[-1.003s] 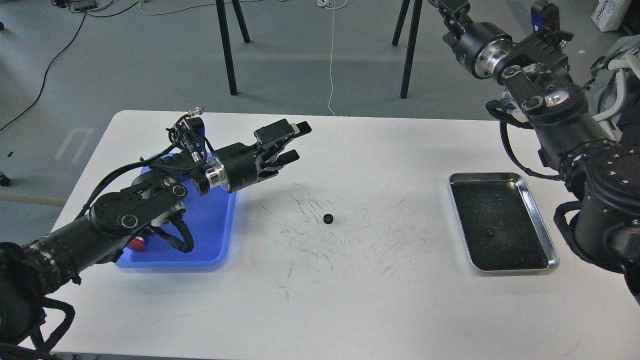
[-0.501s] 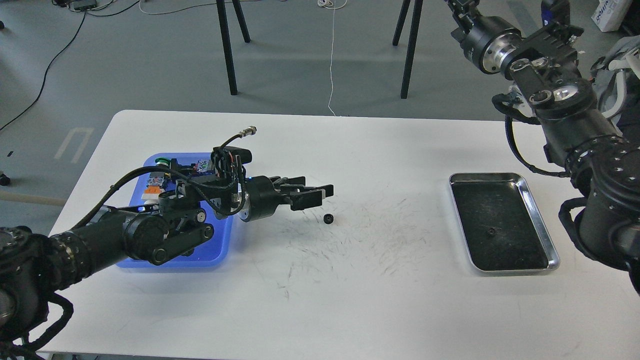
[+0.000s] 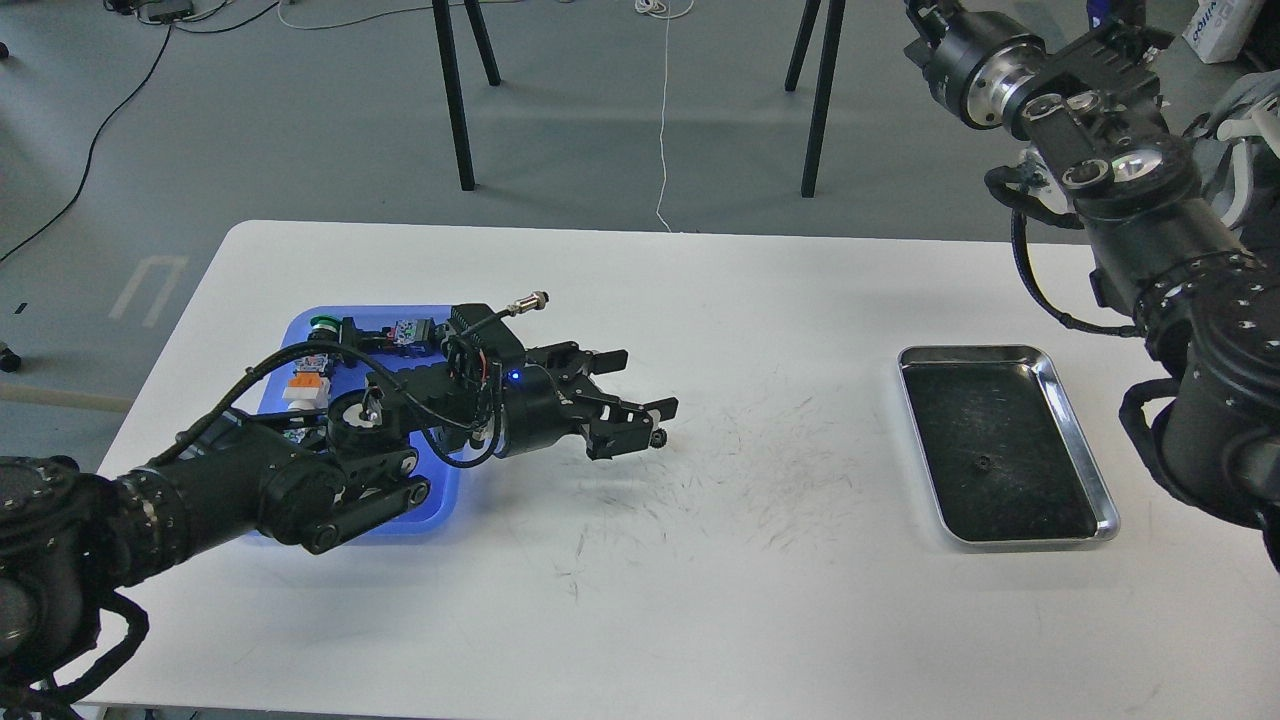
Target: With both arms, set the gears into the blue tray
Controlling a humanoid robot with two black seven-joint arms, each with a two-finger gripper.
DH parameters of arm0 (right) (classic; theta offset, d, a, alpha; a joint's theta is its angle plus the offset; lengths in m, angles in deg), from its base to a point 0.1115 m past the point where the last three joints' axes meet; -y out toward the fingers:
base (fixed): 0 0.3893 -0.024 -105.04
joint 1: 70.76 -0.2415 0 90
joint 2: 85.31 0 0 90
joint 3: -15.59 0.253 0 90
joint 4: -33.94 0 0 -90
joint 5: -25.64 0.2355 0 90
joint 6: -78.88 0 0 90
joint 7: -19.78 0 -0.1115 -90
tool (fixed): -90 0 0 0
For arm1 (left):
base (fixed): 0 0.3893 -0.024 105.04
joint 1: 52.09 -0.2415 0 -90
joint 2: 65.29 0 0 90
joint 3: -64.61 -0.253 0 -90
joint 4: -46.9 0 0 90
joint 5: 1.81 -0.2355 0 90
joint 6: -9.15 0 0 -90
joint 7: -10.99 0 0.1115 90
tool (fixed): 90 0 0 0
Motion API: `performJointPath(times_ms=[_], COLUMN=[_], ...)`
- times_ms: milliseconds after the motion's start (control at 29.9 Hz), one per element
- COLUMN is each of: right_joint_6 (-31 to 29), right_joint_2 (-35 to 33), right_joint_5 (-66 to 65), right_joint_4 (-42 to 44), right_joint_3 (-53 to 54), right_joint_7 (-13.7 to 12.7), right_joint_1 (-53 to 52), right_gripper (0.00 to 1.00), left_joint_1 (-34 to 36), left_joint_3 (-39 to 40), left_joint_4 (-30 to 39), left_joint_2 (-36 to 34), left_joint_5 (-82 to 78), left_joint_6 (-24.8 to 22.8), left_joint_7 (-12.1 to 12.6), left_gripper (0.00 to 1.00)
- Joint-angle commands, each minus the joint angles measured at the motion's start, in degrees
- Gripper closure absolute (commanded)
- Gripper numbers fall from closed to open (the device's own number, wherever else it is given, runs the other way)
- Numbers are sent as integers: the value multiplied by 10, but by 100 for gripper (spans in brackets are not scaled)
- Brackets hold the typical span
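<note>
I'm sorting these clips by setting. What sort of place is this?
Most likely a robotics lab or test room: a white table scuffed with dark marks, loose cables across the grey floor, and black stand legs behind the table.

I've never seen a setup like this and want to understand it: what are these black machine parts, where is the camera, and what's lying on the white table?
The camera sits in a humanoid robot's head, looking forward and down, so the two black jointed limbs are its own arms. The left gripper reaches low over the white table, its jaws spread apart, right at a tiny black gear lying on the table; whether they touch it cannot be told, and it is not lifted. The right arm is raised, and its far end runs out of the top of the picture, so its jaws are not seen. On the left is a blue tray holding small coloured parts. On the right is a silver metal tray with another small gear on its dark bottom.
</note>
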Motion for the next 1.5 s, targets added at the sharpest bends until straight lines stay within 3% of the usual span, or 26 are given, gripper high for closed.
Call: performJointPath(times_ms=[0, 234, 535, 1003, 1470], right_joint_6=[0, 0, 0, 0, 1], right_joint_2=[0, 1, 0, 1, 3], right_joint_5=[0, 0, 0, 0, 0], right_joint_4=[0, 0, 0, 0, 1], right_joint_3=[-1, -2, -2, -2, -2], right_joint_7=[-4, -4, -4, -4, -5], right_joint_1=[-4, -4, -4, -5, -13], right_gripper=[1, 1, 1, 1, 1], left_joint_1=[2, 0, -2, 10, 5], left_joint_3=[-1, -35, -64, -93, -119], left_joint_4=[-3, -38, -83, -130, -154], left_joint_2=[7, 33, 90, 104, 113], left_joint_5=[0, -2, -2, -2, -17], left_joint_6=[12, 15, 15, 15, 17], left_joint_7=[0, 0, 0, 0, 0], left_gripper=[8, 17, 18, 19, 30])
